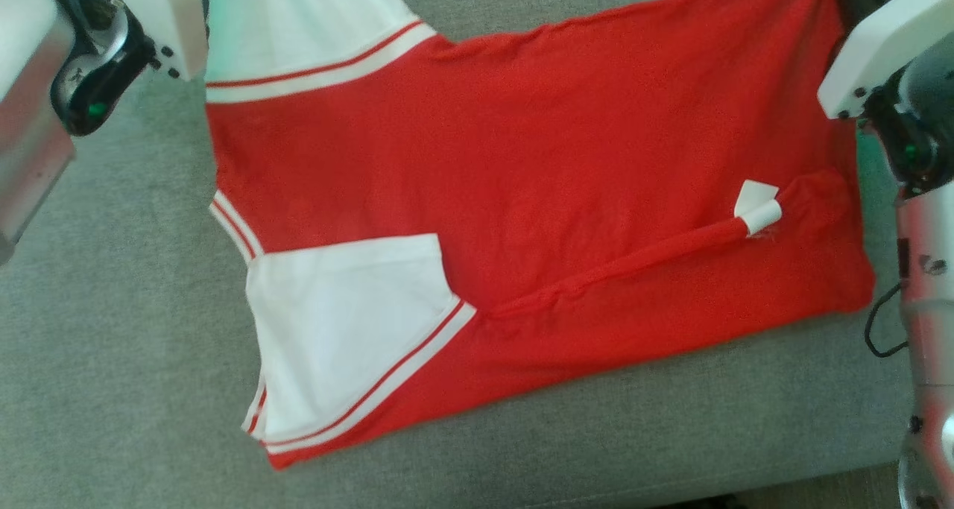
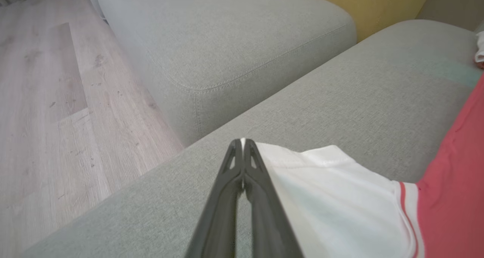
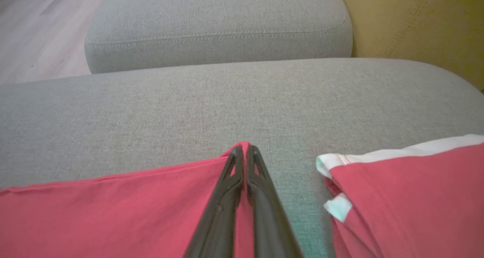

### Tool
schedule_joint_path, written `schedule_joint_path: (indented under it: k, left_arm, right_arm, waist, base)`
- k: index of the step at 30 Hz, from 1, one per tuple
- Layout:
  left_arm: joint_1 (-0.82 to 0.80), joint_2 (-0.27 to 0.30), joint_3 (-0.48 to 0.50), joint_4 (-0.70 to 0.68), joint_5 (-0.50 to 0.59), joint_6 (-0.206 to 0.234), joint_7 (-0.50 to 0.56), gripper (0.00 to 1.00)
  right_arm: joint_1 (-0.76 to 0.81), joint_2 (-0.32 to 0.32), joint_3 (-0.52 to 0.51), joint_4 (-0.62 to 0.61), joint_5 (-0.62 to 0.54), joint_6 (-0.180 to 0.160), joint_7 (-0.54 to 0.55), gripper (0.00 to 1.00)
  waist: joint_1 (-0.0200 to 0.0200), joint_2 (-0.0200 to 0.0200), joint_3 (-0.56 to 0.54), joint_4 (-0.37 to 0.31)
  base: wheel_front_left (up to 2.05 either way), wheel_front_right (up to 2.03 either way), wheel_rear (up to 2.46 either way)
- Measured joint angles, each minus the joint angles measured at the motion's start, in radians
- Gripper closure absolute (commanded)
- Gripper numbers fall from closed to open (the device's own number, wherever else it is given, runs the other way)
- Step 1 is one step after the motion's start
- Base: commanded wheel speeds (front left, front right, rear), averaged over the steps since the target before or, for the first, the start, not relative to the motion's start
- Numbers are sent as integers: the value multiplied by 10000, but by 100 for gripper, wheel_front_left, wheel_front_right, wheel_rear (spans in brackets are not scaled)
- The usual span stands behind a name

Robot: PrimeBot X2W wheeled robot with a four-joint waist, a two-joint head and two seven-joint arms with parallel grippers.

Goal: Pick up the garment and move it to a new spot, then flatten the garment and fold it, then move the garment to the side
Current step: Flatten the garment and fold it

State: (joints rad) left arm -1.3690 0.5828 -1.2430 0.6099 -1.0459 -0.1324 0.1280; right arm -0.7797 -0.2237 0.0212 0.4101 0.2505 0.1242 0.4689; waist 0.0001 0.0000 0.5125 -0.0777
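Observation:
A red garment (image 1: 522, 159) with white sleeves and striped trim lies spread across the grey sofa seat (image 1: 112, 382). One white sleeve (image 1: 350, 323) is folded onto its front, and a white tag (image 1: 756, 203) sits near its right end. My left gripper (image 2: 242, 141) is shut on the corner of the other white sleeve (image 2: 332, 197), a sliver of white showing between its tips. My right gripper (image 3: 245, 146) is shut on a corner of the red cloth (image 3: 113, 212), which peaks up at the tips. Both wrist housings (image 1: 112, 39) (image 1: 887, 54) hang over the garment's far corners.
A second grey cushion (image 2: 227, 42) stands beyond the seat, with wooden floor (image 2: 45, 99) to its left and a yellow surface (image 3: 416, 20) behind. Another red part with white trim (image 3: 408, 197) lies right of my right fingers. A black cable (image 1: 879, 330) loops by my right arm.

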Motion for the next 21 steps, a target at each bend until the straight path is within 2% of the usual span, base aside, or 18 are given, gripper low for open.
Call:
schedule_joint_path:
  k: [6,12,21]
  left_arm:
    - [-124,-35,-211,-48,-188,-2,-500,100]
    - [272,12,-426,-654,-489,0,-924,100]
    - [1446,477,-573,-1624,-750,0,-1653,100]
  right_arm:
    - [51,-142,-234,25,144,0,-211,100]
    - [684,-299,-543,42,476,0,-320,100]
    - [1870,-364,-915,-209,767,0,-399,100]
  waist:
    - [-1,0,-389,271]
    - [-1,0,-887,624]
    - [-2,0,-1689,1129]
  base:
    - [0,0,0]
    - [0,0,0]
    - [0,0,0]
